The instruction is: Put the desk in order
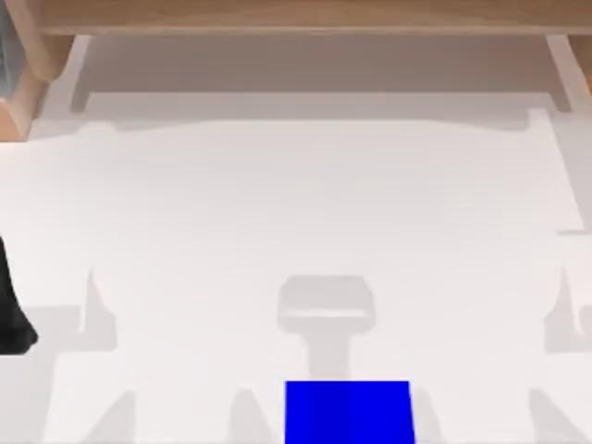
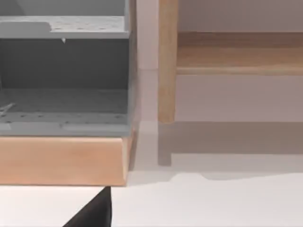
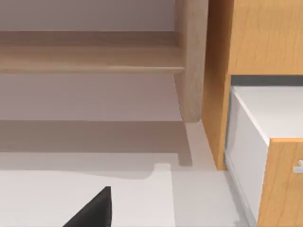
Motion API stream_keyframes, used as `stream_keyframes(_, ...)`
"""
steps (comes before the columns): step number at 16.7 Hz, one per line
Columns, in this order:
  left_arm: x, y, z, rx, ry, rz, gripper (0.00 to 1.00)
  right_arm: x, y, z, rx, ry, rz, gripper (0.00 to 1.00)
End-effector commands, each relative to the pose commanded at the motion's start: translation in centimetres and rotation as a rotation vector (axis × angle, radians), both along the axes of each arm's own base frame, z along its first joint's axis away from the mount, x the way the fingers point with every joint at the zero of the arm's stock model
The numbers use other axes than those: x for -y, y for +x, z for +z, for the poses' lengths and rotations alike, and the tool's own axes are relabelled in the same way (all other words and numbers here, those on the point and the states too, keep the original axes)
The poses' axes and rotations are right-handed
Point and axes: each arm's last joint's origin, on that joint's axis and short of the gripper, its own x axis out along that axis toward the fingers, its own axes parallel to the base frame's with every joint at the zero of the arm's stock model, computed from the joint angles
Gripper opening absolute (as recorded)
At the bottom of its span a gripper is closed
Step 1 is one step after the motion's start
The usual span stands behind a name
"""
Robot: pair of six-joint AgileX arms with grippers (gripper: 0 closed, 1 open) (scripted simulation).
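Where the top view looks down, the white desk [image 1: 296, 213] spreads wide, its wooden shelf [image 1: 305, 17] along the far edge and a blue pad [image 1: 348, 413] at the near edge; the left gripper [image 1: 11, 314] sits at the left edge, its opening impossible to tell; in the left wrist view a gray organizer [image 2: 64, 80] stands ahead of that gripper; in the right wrist view a wooden cabinet [image 3: 258, 42] stands ahead.

The left arm [image 1: 11, 310] is sitting low at the desk's left edge, a dark shape; a black tip of each gripper is showing in its wrist view.
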Motion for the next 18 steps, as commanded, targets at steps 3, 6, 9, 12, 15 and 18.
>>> stream_keyframes(3,0.0,0.0,0.0,0.000,0.000,0.000,1.00,0.0,0.0,0.2,-0.006,-0.003,-0.001,1.00)
stream_keyframes(6,0.0,0.0,0.0,0.000,0.000,0.000,1.00,0.1,0.1,2.0,-0.057,-0.031,-0.009,1.00)
stream_keyframes(9,0.0,0.0,0.0,0.000,0.000,0.000,1.00,0.3,0.8,5.8,-0.153,-0.082,-0.027,1.00)
stream_keyframes(12,0.0,0.0,0.0,0.000,0.000,0.000,1.00,0.8,3.0,10.6,-0.285,-0.144,-0.049,1.00)
stream_keyframes(15,0.0,0.0,0.0,0.000,0.000,0.000,1.00,2.0,7.2,15.2,-0.459,-0.207,-0.074,1.00)
stream_keyframes(18,0.0,0.0,0.0,0.000,0.000,0.000,1.00,4.2,13.4,18.1,-0.669,-0.257,-0.088,1.00)
